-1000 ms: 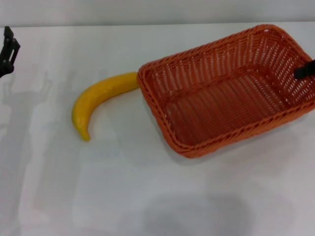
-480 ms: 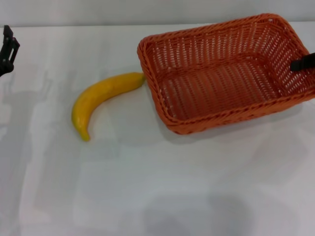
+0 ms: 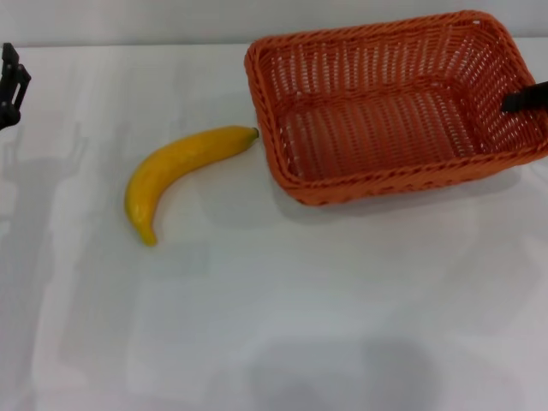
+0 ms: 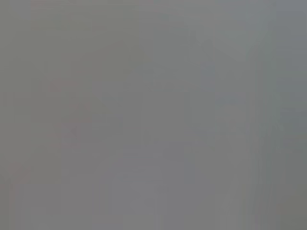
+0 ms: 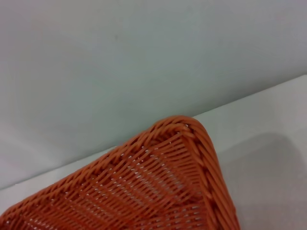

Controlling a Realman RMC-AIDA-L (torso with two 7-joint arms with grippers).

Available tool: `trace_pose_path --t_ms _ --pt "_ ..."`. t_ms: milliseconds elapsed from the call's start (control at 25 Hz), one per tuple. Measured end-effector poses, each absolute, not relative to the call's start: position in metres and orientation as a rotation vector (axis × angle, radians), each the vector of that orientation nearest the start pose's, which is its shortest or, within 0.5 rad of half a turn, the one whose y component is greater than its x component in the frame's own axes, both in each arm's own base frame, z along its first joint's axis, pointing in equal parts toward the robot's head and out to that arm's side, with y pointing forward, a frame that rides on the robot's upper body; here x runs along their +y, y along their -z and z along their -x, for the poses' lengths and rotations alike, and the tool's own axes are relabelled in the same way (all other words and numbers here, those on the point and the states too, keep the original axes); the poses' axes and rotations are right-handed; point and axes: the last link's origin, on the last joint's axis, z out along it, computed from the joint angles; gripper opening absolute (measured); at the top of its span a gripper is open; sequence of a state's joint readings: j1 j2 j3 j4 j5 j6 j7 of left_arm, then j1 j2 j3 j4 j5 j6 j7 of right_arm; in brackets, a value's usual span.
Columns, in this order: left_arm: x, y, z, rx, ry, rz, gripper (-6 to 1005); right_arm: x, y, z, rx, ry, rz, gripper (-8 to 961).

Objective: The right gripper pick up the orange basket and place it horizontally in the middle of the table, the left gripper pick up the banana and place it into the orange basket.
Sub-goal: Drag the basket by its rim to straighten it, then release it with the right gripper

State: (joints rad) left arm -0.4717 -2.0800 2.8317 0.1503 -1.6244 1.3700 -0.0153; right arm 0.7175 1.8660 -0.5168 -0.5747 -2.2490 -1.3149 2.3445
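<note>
Far left edge, the left gripper (image 3: pixel 10 81) sits parked off the counter's (image 3: pixel 282 325) side, only a black fragment showing; whether its jaws are spread or clenched, I cannot tell; the left wrist view gives a blank grey field, nothing to read there. Moving right, the banana (image 3: pixel 175 167) lies flat on the white counter, its long axis running diagonally, dark tip just beside the near-left corner of the orange basket (image 3: pixel 390 107), apparently a hair apart; the left arm is plainly the nearer one to it. On to the basket itself: long axis close to horizontal across the head view, lying right of centre toward the far side; it looks lifted or tilted, though the pictures don't settle that. At its right short wall, the right gripper (image 3: pixel 524 100) pokes in as a thin black tip over the rim; it looks clamped on that wall, but the jaws themselves are hidden, so I cannot tell. The right wrist view adds what the head misses: a rounded braided corner of the basket (image 5: pixel 192 139) with bare counter beyond; it shows no fingers. My read: the basket is being shifted toward the far side.
</note>
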Motion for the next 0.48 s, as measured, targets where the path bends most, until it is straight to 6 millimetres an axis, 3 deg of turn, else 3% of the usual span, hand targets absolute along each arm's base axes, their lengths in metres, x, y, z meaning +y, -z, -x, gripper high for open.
trace_pose_path --t_ms 480 --pt "0.3272 -0.0142 0.3250 -0.434 0.722 1.362 859 0.4119 -0.0881 -0.2952 1.681 -0.613 2.013 251"
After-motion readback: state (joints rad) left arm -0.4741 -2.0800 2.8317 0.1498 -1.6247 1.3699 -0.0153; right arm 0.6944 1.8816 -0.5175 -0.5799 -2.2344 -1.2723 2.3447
